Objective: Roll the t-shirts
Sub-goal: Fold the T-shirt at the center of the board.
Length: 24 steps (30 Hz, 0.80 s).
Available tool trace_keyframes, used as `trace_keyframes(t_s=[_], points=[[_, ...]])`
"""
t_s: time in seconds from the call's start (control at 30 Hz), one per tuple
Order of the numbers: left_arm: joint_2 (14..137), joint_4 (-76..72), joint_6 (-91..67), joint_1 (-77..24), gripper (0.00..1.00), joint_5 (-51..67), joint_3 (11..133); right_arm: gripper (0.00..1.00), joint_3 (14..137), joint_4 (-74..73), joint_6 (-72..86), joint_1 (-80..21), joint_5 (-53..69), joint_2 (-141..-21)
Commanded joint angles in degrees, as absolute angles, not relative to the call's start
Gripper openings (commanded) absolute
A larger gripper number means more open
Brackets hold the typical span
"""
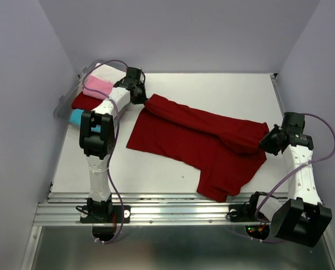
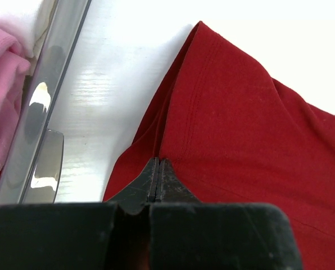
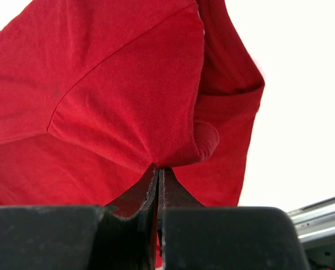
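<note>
A large dark red t-shirt (image 1: 195, 140) lies spread on the white table, its far edge folded over into a long band from upper left to right. My left gripper (image 1: 144, 99) is shut on the shirt's upper left corner; in the left wrist view (image 2: 158, 163) the cloth (image 2: 240, 129) runs from the closed tips. My right gripper (image 1: 267, 140) is shut on the shirt's right end; in the right wrist view (image 3: 158, 169) the fabric (image 3: 128, 95) bunches at the tips. Pink (image 1: 95, 86), white (image 1: 108, 73), dark red (image 1: 84, 101) and cyan (image 1: 76, 117) shirts sit in the tub.
A clear plastic tub (image 1: 63, 104) stands at the table's far left corner, its rim showing in the left wrist view (image 2: 49, 101). Lavender-grey walls close in the back and both sides. An aluminium rail (image 1: 173, 211) runs along the near edge.
</note>
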State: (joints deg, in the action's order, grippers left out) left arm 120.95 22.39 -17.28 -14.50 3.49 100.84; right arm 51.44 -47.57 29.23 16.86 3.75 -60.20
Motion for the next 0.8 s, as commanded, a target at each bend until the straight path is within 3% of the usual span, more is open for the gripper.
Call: trace_keyframes(t_s=[0.0, 0.33, 0.37, 0.43, 0.47, 0.53, 0.57, 0.77], points=[[117.16, 21.62, -17.14, -13.98, 0.00, 3.69, 100.63, 0.01, 54.05, -51.32, 27.77, 17.31, 5.44, -57.83], [118.21, 22.15, -17.23, -14.06, 0.00, 3.08, 100.64, 0.03, 54.32, -58.35, 28.04, 17.31, 7.21, -54.93], [118.47, 22.50, -17.14, -14.06, 0.00, 2.99, 100.72, 0.15, 54.32, -58.71, 28.39, 17.31, 6.68, -54.67], [119.44, 24.51, -16.88, -14.06, 0.00, 2.99, 102.03, 0.26, 54.93, -59.76, 28.91, 17.31, 5.72, -54.14], [119.70, 25.39, -16.88, -13.98, 0.01, 2.64, 102.56, 0.40, 55.02, -60.03, 29.09, 17.31, 5.19, -54.14], [119.71, 26.19, -16.88, -14.15, 0.14, 2.46, 103.01, 0.43, 55.02, -60.12, 29.44, 17.31, 4.40, -53.53], [118.49, 26.28, -16.88, -14.24, 0.22, 2.90, 102.92, 0.53, 55.37, -59.68, 30.05, 17.31, 2.83, -53.00], [116.01, 26.01, -16.35, -15.29, 0.24, 6.59, 104.58, 0.51, 55.55, -52.84, 32.08, 17.31, 4.48, -55.36]])
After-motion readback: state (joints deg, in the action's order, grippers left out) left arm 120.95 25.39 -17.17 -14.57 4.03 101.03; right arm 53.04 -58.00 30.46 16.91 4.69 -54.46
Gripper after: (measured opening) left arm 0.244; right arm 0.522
